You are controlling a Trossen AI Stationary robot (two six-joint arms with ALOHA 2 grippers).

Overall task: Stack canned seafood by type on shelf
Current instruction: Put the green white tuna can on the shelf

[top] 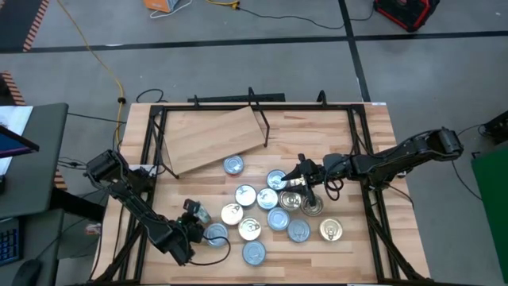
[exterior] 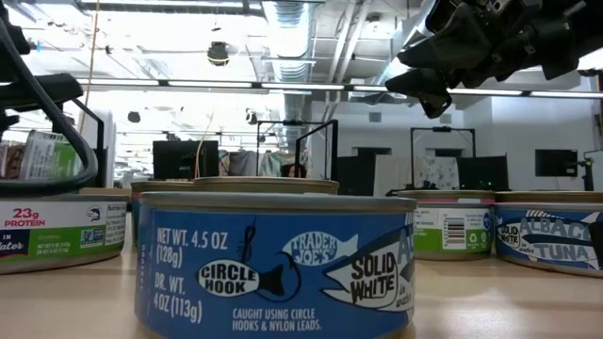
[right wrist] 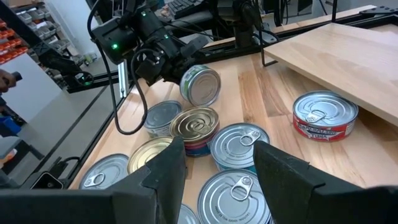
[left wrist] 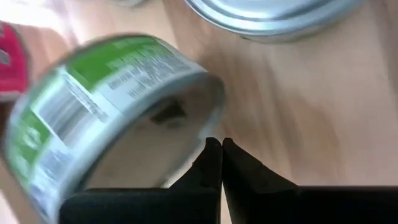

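Note:
Several flat round tins (top: 270,210) lie flat on the butcher-block table, some with silver lids, some gold (right wrist: 198,123). A red-labelled tin (right wrist: 324,115) sits by the edge of the plywood shelf board (top: 214,139). The board has a black rod (top: 258,115) at its right edge. My left gripper (top: 194,214) is at the near left of the cluster, shut at a green-labelled tin (right wrist: 200,84) that stands on its edge. My right gripper (right wrist: 221,165) is open and hovers above the silver-lidded tins in the middle of the cluster (top: 305,191), touching none. My left gripper has its shut fingertips (left wrist: 214,149) at the rim (left wrist: 211,127) of the green-labelled tin, on its recessed flat face. It comes in low from the table's left. The tin is tipped up on its edge beside the other tins. Whether the rim is pinched or only pressed, I cannot tell.
A black metal frame (top: 373,206) runs around the table's sides. A blue-labelled tin (exterior: 273,264) fills the front of the low view, with more tins behind it. Bare tabletop shows to the right of the cluster (top: 357,238).

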